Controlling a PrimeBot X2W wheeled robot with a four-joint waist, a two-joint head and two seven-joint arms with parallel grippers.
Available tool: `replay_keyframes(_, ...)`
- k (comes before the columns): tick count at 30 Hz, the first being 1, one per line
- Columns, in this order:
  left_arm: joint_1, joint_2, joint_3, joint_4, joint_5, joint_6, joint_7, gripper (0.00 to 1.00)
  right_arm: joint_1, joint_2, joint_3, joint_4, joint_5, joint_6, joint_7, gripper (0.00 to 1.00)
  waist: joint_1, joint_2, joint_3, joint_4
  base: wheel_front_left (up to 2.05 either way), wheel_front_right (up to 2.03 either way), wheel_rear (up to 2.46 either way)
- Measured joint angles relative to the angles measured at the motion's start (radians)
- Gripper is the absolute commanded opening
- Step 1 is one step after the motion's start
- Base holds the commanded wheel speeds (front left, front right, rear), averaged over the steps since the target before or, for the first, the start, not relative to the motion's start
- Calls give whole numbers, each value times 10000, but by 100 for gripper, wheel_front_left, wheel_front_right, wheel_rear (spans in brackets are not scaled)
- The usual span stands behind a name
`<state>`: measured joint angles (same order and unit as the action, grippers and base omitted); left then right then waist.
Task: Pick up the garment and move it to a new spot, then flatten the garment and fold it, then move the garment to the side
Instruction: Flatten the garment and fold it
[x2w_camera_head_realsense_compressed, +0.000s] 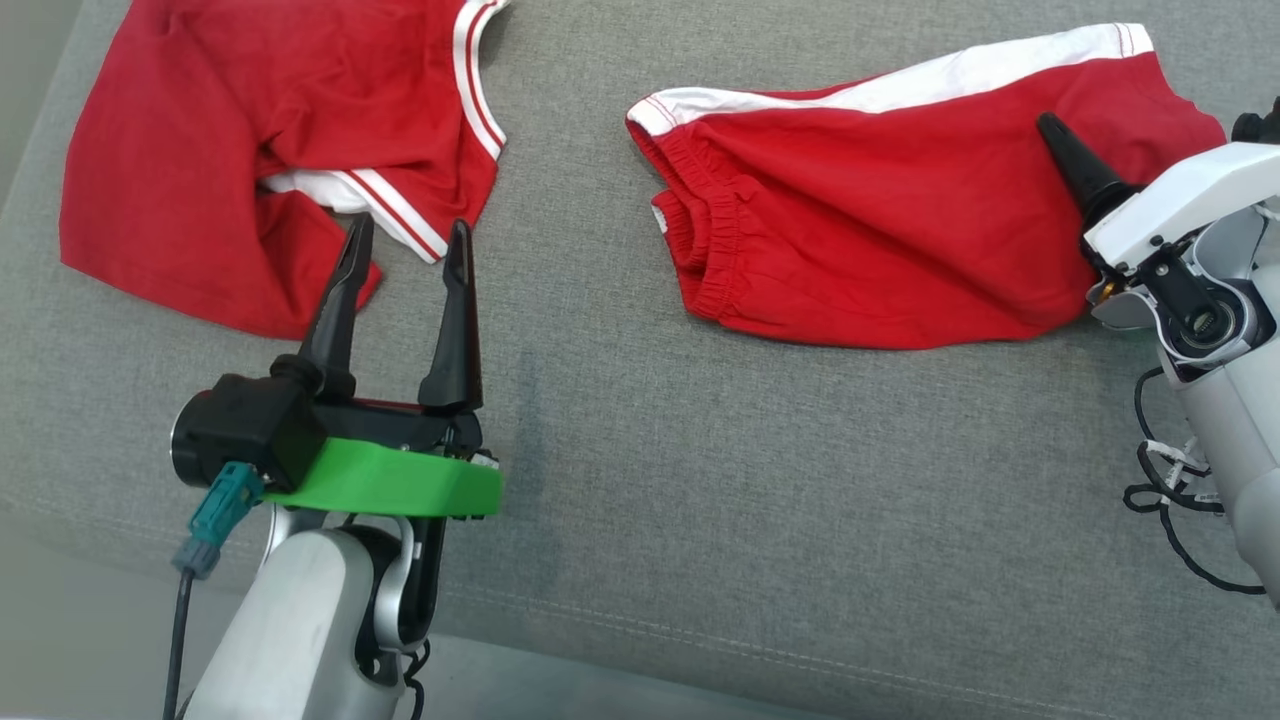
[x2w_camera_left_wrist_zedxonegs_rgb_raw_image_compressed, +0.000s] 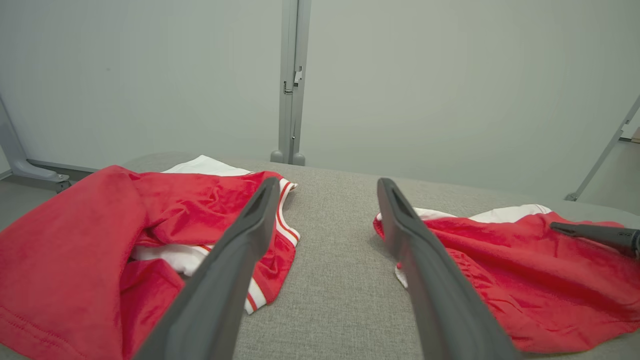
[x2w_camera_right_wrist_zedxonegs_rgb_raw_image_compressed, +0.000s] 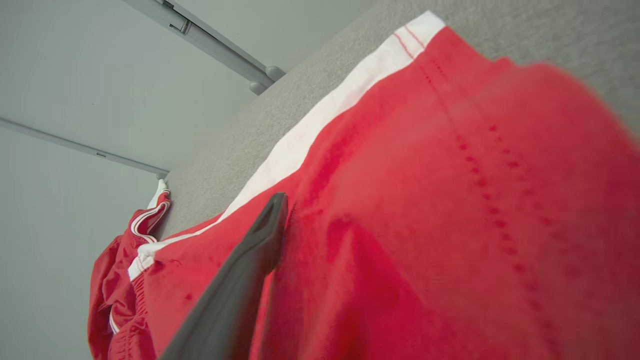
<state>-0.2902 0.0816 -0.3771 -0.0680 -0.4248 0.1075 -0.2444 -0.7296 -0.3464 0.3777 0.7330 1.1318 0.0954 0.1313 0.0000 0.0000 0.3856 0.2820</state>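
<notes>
Head camera looks down; wrist cameras low, right closest; all share shorts (x2w_camera_head_realsense_compressed: 900, 220).

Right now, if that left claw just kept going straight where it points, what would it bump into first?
Most likely the striped edge of the red shirt, which one finger of the left gripper overlaps. The open gap faces bare grey cushion. Height is unclear, so it might skim over.

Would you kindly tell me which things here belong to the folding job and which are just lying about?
In the job: red shorts; right end effector, one finger over them.
Lying about, it seems: red jersey; grey cushion; left end effector, open, holding nothing.
</notes>
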Motion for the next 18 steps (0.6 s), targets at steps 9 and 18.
replay_keyframes(9,185,67,188,-303,104,82,-35,100,-62,-125,-113,221,-48,17,-167,0,0,0,-12,-507,0,0,0)
replay_keyframes(18,346,192,244,-508,163,84,-31,100,-450,-823,-276,295,-245,88,-357,0,0,1,-37,-1243,0,0,0)
